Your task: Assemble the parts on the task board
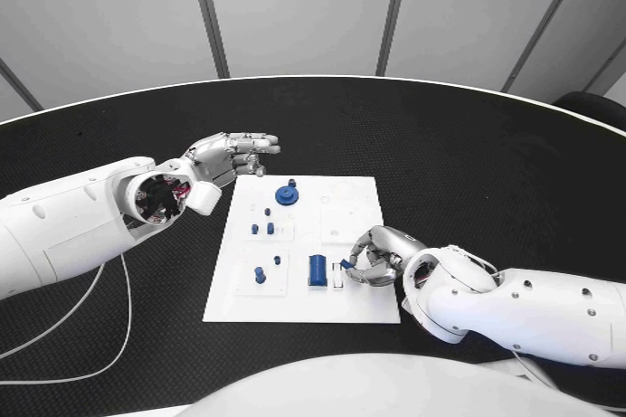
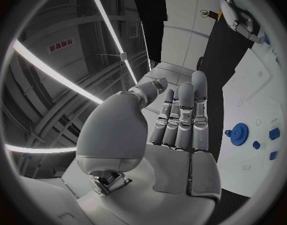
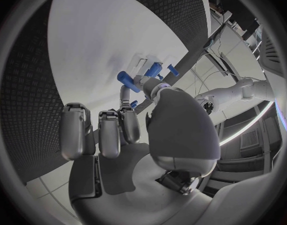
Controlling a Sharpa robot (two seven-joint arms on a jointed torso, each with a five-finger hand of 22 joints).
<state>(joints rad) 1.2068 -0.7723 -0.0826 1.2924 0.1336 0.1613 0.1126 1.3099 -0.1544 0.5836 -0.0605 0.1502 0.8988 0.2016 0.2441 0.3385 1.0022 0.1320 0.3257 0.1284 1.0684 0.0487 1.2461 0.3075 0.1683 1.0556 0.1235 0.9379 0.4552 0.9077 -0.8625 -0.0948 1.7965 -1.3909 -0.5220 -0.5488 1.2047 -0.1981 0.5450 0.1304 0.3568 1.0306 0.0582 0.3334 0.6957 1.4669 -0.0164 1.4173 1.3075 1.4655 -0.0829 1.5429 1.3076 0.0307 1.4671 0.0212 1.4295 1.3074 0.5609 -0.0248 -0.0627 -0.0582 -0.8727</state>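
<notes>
**Right hand at the board's right edge, left hand held off its far corner**

The task board (image 1: 303, 251) is a white rectangle lying on the black tabletop (image 1: 496, 155), its long axis running away from the robot.

Five groups of blue parts can be counted on it in the head view. A round gear (image 1: 286, 195) sits near the far left corner of the board. Nearer than the gear, toward the board's left edge, stand two small pegs (image 1: 262, 228), with a still smaller piece (image 1: 277, 258) just beyond them. One short peg (image 1: 259, 274) stands upright close to the board's near left corner. A long block (image 1: 317, 270) lies near the middle of the near half, its long axis parallel to the board's long sides.

The right hand (image 1: 371, 259) rests over the near right part of the board, just beside the long block, fingers curled in and gripping a small blue piece.

The left hand (image 1: 232, 160) hovers above the tabletop just off the board's far left corner, fingers extended side by side and holding nothing.
</notes>
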